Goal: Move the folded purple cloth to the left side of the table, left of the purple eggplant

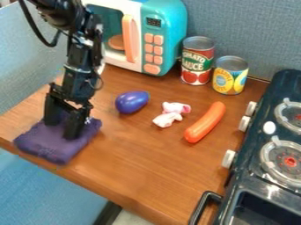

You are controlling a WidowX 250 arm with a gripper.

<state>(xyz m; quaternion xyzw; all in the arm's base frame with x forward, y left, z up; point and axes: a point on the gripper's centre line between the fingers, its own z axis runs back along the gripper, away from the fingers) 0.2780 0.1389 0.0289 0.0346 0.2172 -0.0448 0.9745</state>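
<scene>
The black gripper (62,126) hangs at the left of the table, pointing down at a folded purple cloth (52,146). Its two fingers stand apart, with the tips at the cloth's upper part; whether they press into the fabric I cannot tell. To the right of the gripper lies a shiny purple eggplant-like toy (132,102). Further right are a small pink and white cloth toy (170,114) and an orange sausage (205,122) lying at a slant.
A teal and white toy microwave (166,26) stands behind, with a tomato sauce can (197,60) and a yellow-labelled can (230,75) beside it. A dark toy stove (258,154) with knobs and a handle bounds the right. The wooden table's (135,162) front edge runs diagonally.
</scene>
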